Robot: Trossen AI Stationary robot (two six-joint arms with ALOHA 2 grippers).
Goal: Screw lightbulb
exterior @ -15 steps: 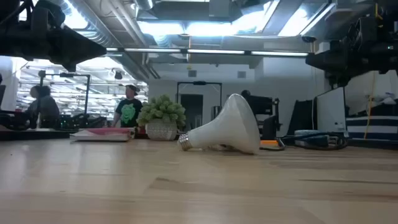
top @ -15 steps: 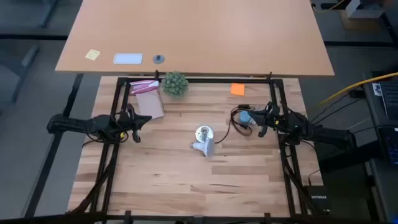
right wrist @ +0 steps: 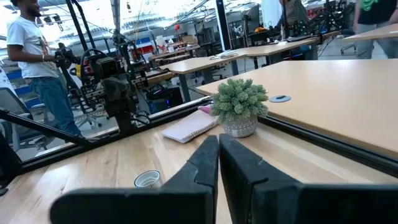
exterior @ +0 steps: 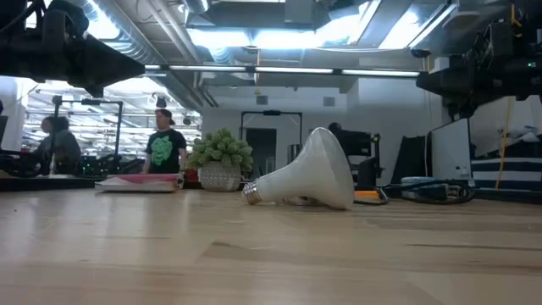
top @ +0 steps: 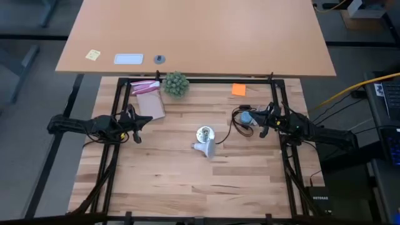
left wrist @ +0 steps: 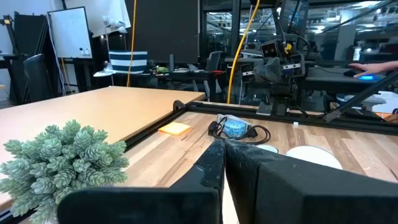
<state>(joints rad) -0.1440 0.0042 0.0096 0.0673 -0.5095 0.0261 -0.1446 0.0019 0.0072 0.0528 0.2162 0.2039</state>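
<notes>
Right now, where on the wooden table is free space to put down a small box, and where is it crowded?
The near half of the table, in front of the lightbulb, is bare between both side rails. The far strip is crowded: pink notebook, plant, orange note. The blue object with its cord fills the spot beside the right gripper.

A robotics lab: equipment racks (right wrist: 118, 87), whiteboard (left wrist: 69, 34), ceiling ducts (exterior: 152, 42).

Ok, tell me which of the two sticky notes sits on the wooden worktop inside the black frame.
The orange sticky note, near the frame's far rail. The yellow sticky note lies outside the frame, on the plain tan table behind it.
</notes>
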